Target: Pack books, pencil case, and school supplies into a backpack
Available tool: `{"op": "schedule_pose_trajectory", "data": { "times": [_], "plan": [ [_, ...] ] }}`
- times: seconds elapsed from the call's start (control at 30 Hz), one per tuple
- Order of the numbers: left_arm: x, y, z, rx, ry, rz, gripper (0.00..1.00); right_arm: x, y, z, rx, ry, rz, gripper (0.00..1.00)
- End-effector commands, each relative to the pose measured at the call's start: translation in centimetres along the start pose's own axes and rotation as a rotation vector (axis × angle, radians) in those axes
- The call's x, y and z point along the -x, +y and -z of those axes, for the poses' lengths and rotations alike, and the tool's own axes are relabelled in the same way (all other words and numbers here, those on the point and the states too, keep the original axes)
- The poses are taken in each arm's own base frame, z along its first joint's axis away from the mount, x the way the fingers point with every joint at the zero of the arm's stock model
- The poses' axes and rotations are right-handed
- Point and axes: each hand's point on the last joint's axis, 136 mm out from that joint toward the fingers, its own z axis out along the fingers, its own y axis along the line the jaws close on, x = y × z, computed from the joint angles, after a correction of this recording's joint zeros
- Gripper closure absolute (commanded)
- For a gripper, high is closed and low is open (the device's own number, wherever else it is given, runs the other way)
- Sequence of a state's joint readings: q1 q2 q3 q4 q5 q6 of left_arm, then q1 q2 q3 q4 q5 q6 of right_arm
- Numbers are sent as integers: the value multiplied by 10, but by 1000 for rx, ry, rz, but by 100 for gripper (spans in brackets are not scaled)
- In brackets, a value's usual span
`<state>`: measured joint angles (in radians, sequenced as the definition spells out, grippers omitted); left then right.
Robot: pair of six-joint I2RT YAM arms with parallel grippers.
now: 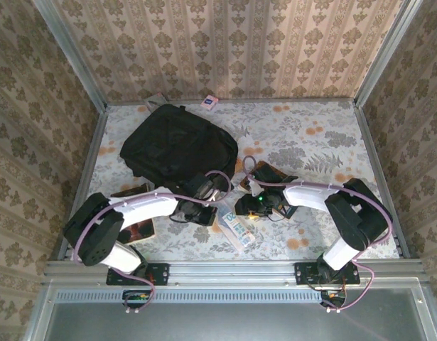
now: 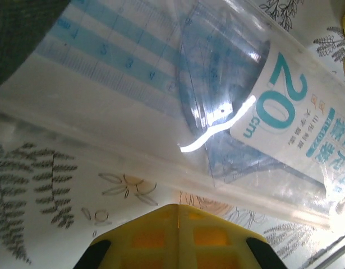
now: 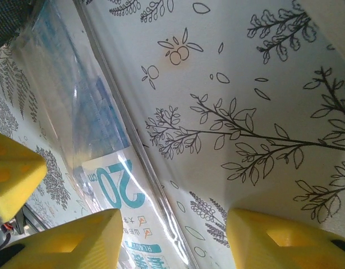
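Right fingers [image 3: 284, 241] spread beside ruler packet [image 3: 113, 185], near backpack [image 1: 179, 145].

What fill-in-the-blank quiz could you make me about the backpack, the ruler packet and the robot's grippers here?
The backpack is ___ in colour.
The clear ruler packet has the big number ___ printed on its label.
The right gripper stands open, and its fingers are ___ in colour.
Missing words: black; 20; yellow.
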<state>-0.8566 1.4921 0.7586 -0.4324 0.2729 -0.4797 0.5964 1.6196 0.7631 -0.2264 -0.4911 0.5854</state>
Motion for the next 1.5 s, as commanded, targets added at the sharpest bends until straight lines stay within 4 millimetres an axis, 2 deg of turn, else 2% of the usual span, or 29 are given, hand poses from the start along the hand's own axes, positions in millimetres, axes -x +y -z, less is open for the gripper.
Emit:
{"op": "schedule_pose_trajectory", "data": {
  "times": [0.0,0.17,0.3,0.67,0.77,0.83,0.93,1.03,1.2,1.3,1.43,1.47],
  "plan": [
    [-2,1,-10,-18,10,12,100,-4,-2,-13,3,36,-13,45],
    [-5,5,-18,-17,18,19,100,-18,21,-21,78,110,39,45],
    [-6,6,-24,-21,20,29,100,-24,28,-26,113,138,40,45],
    [-13,9,-32,-30,35,53,100,-18,57,-29,328,153,-49,49],
    [-13,9,-33,-33,34,57,100,-17,58,-32,345,155,-64,54],
    [-12,8,-32,-35,30,59,100,-17,54,-35,329,153,-75,62],
    [-9,6,-26,-36,18,56,100,-17,43,-38,272,142,-81,79],
    [-3,4,-8,-22,-16,55,98,-16,29,-34,208,115,-79,84],
    [11,3,42,-21,-122,68,67,-11,7,-9,109,27,-83,96],
    [20,0,76,-38,-195,77,53,-8,5,12,55,-41,-40,96],
    [30,-3,113,-53,-269,76,45,-1,3,39,-5,-134,-8,98],
    [34,-4,122,-51,-285,66,43,2,8,52,-6,-180,13,99]
  ]
}}
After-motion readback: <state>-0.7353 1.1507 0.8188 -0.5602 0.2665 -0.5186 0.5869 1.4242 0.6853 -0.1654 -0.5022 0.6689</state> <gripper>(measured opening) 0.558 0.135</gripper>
